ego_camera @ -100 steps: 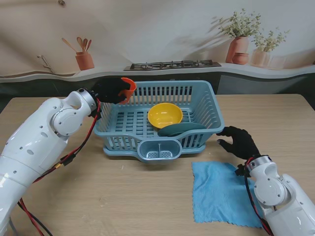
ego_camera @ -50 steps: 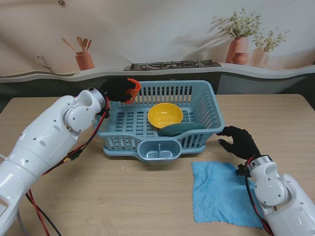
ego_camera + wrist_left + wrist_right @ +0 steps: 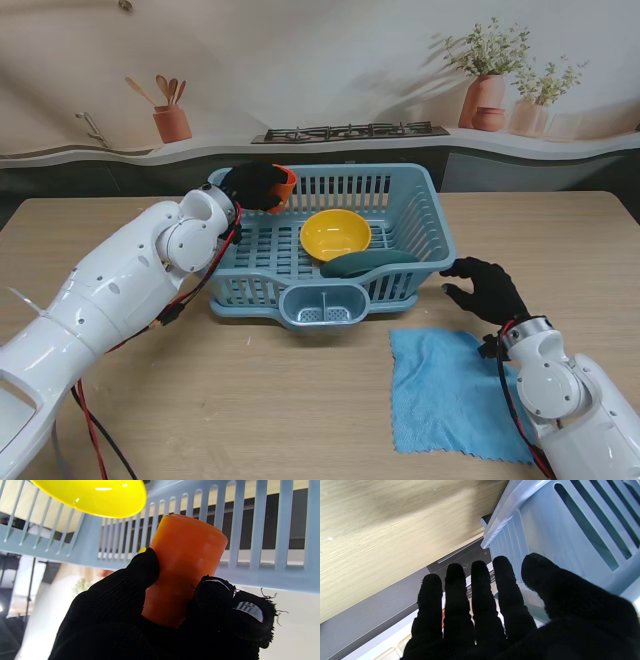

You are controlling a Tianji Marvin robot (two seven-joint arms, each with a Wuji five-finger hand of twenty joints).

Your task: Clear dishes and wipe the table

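Item: orange cup, no label seen; gripped by left hand at far-left corner of blue dish basket, w/ yellow bowl and poss. a green plate inside. Right hand empty, fingers spread, beside basket. Blue cloth on wood table. Kitchen backdrop.

Seen from the stand, the left hand covers most of the orange cup at the far left corner of the blue basket, so only a sliver of cup shows. The left wrist view cuts the yellow bowl off at its edge, and the cup's mouth is buried in the palm. Inside the basket, the dark green dish hides part of the bowl's rim. The blue cloth lies partly beneath the right arm.
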